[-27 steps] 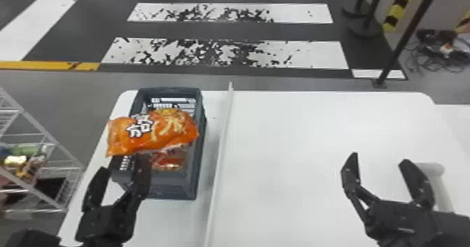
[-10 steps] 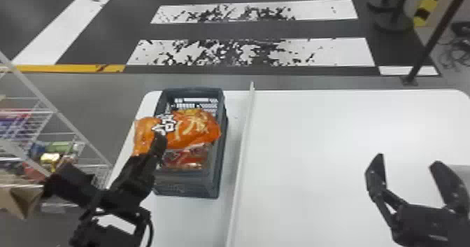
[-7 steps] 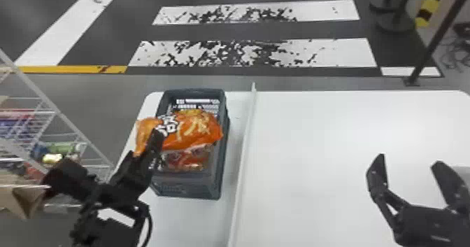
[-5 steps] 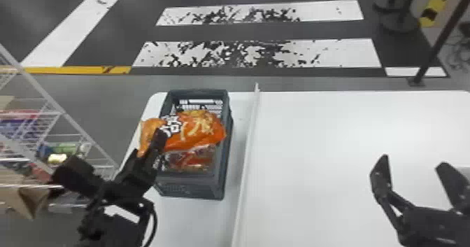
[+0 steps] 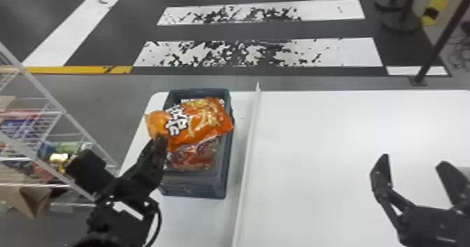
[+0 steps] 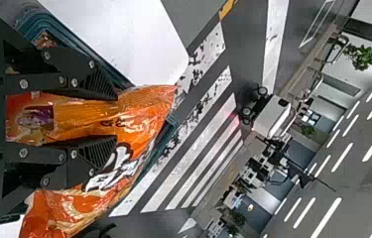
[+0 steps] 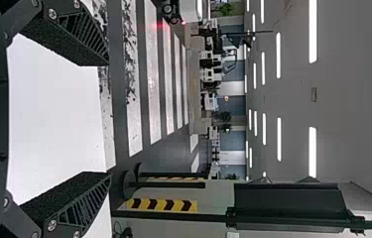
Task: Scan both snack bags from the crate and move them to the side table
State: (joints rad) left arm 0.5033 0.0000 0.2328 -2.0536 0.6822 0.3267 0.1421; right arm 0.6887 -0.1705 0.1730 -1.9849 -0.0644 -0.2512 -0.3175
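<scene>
- The glossy orange plastic snack bag (image 5: 194, 122) hangs over the open dark grey-blue plastic crate (image 5: 194, 186), pinched near one end by the left tool (image 6: 112, 118).
- It looks light, soft and slick, its contents likely brittle; gathered film by an end seal should give the safest hold.
- The shiny red snack bag (image 5: 194, 157) lies inside the crate, probably just as crushable.
- Released, the right tool (image 5: 414, 159) is above the white tabletop (image 5: 314, 134).
- Bold white, dark-edged lettering marks the orange bag.

One dark grey rectangular plastic crate (image 5: 194, 186); one glossy orange plastic bag (image 5: 203, 124) above it, one red plastic bag (image 5: 196, 157) inside, two altogether; one white wire rack (image 5: 45, 92) left of it.
</scene>
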